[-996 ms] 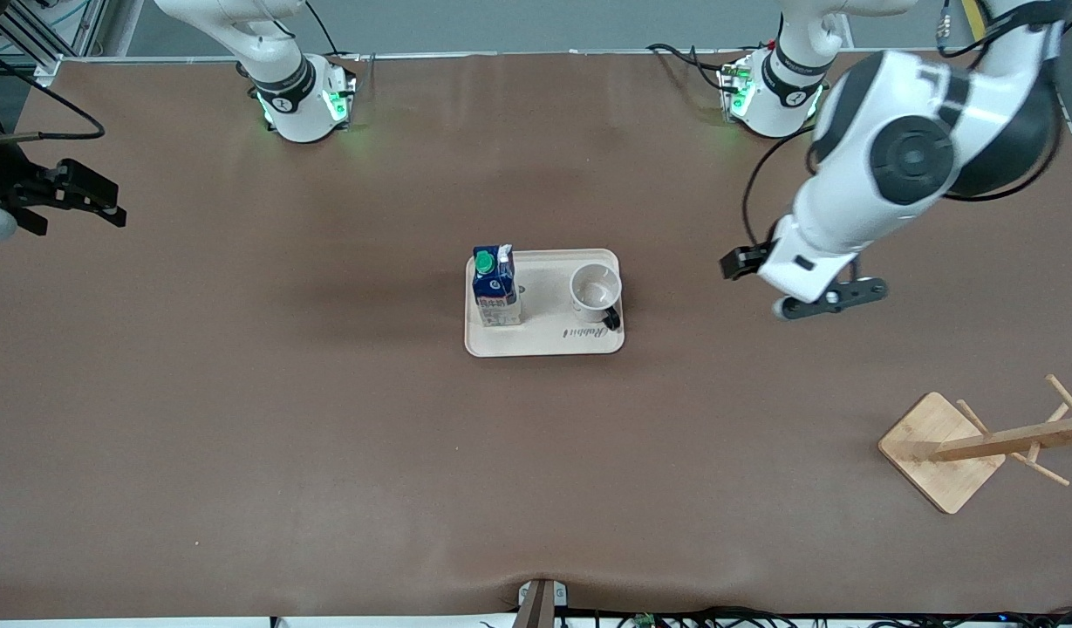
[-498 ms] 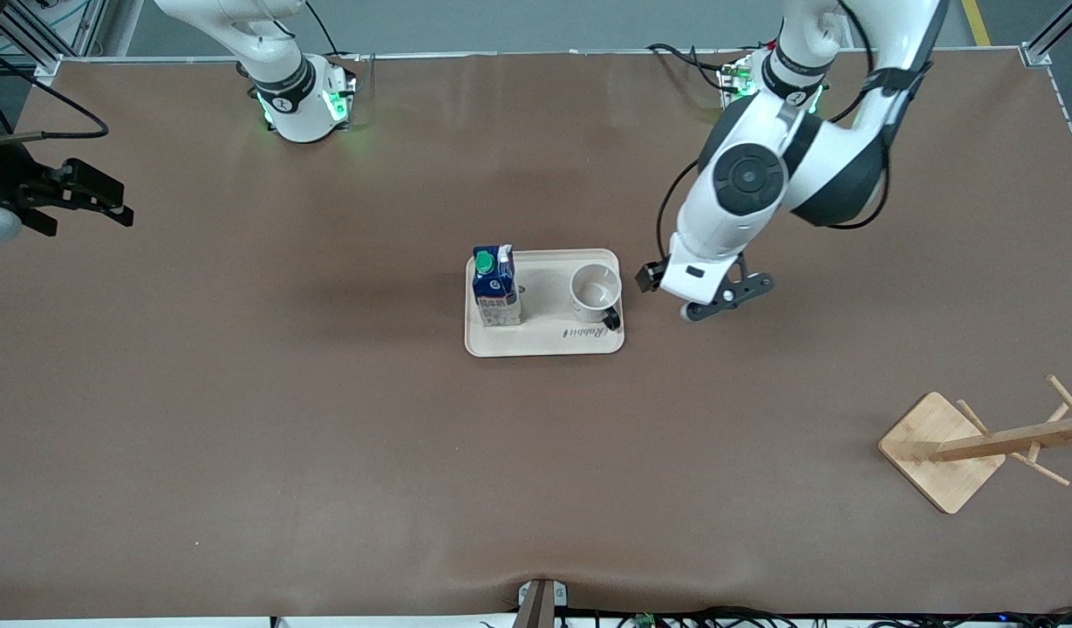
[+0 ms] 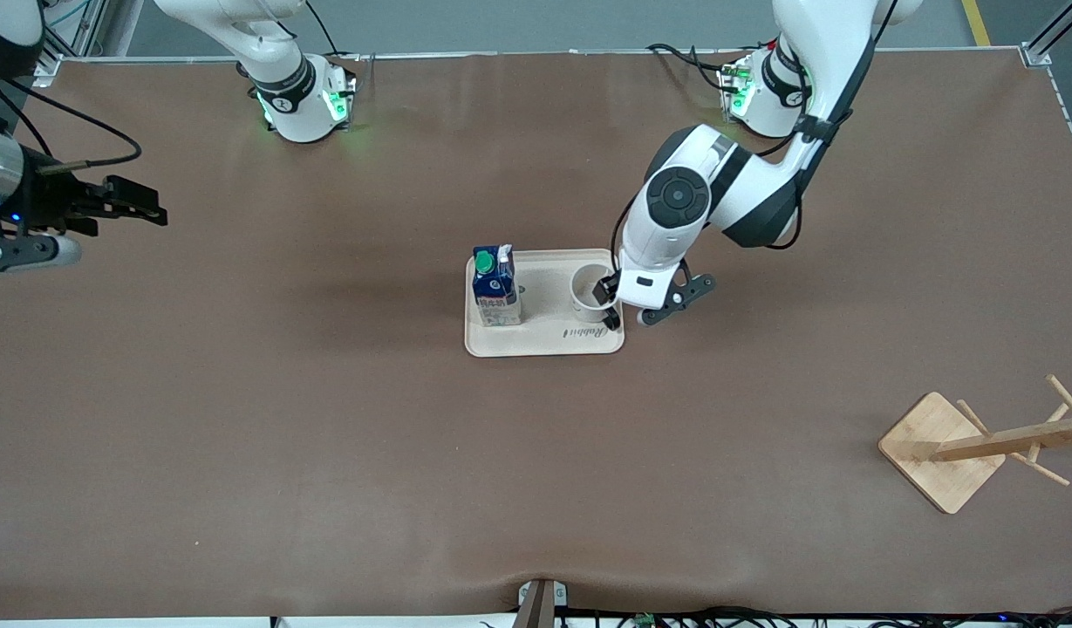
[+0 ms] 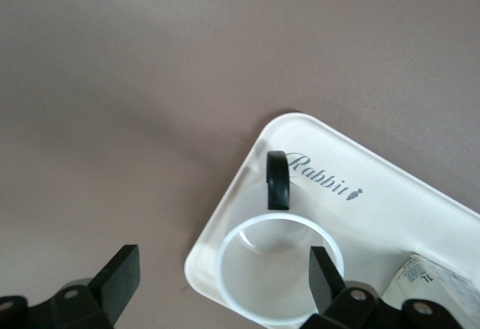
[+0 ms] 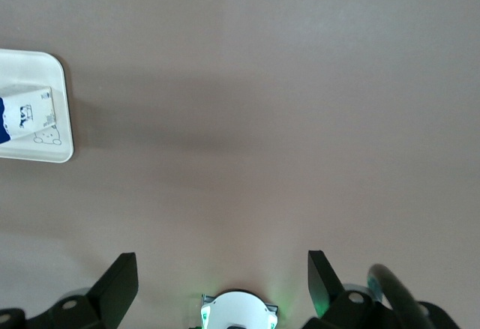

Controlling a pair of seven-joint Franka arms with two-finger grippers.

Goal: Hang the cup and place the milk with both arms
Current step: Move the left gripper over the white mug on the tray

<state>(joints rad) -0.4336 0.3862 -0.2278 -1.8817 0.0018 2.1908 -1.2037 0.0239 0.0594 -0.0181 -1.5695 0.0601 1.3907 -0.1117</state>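
The white cup (image 3: 593, 291) stands upright on the beige tray (image 3: 544, 342), its black handle (image 3: 612, 319) turned toward the front camera. The dark-blue milk (image 3: 495, 286) with a green cap stands on the tray's end toward the right arm. My left gripper (image 3: 627, 307) is open and empty over the cup's tray-edge side. In the left wrist view the left gripper (image 4: 223, 276) has one finger (image 4: 324, 273) over the cup (image 4: 279, 269) and the other over bare table. My right gripper (image 3: 143, 208) is open and empty, far off at the right arm's end; the right wrist view (image 5: 220, 278) shows it over bare table.
A wooden mug rack (image 3: 980, 440) with pegs stands near the front edge at the left arm's end. The right wrist view shows the tray's end (image 5: 52, 145) with the milk (image 5: 22, 115) and the right arm's lit base (image 5: 238, 310).
My left arm has swung from the left arm's end of the table to the tray and lowered over the cup. My right gripper has shifted slightly toward the tray.
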